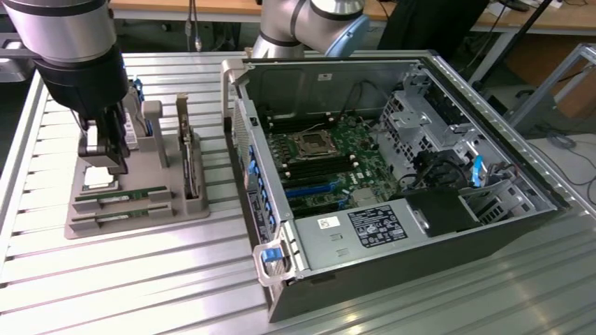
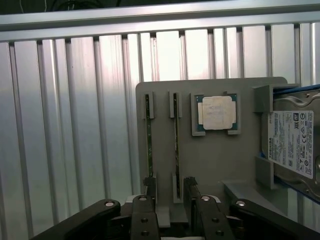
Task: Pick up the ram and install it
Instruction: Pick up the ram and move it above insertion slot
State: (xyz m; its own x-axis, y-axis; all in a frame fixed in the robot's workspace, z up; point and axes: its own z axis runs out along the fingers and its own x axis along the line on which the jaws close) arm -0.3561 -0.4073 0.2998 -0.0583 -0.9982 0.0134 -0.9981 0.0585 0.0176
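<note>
Hanging over the exterior view's left part of a slatted metal table (image 1: 112, 279) is one robot arm (image 1: 65, 31). Its gripper (image 1: 107, 164) is hovering just above a grey tray (image 1: 139, 227), with the fingers standing apart and holding nothing. The ram (image 1: 125, 194) is resting on edge in a tray slot, with a second ram stick (image 1: 121, 213) lying just beside it in its own slot. A square processor chip (image 1: 98, 183) is sitting near them, under the gripper. An expansion card (image 1: 191, 164) is standing upright at the tray's side nearest an open computer case (image 1: 373, 296). The case is lying to the exterior view's right of the tray, with its green motherboard (image 1: 326, 167) facing up.

Looking down in the wrist view, the gripper (image 2: 171, 195) is showing both fingers (image 2: 150, 200) parted and empty. The ram (image 2: 176, 145) is running toward the gap between them, and the second ram stick (image 2: 149, 135) is lining up with one finger. Contact cannot be told. The processor chip (image 2: 217, 112) is lying flat in its recess beside the sticks, and a hard drive (image 2: 292, 145) is sitting beyond it. All of these are resting on the tray (image 2: 215, 165), which is lying on the table (image 2: 75, 125)
</note>
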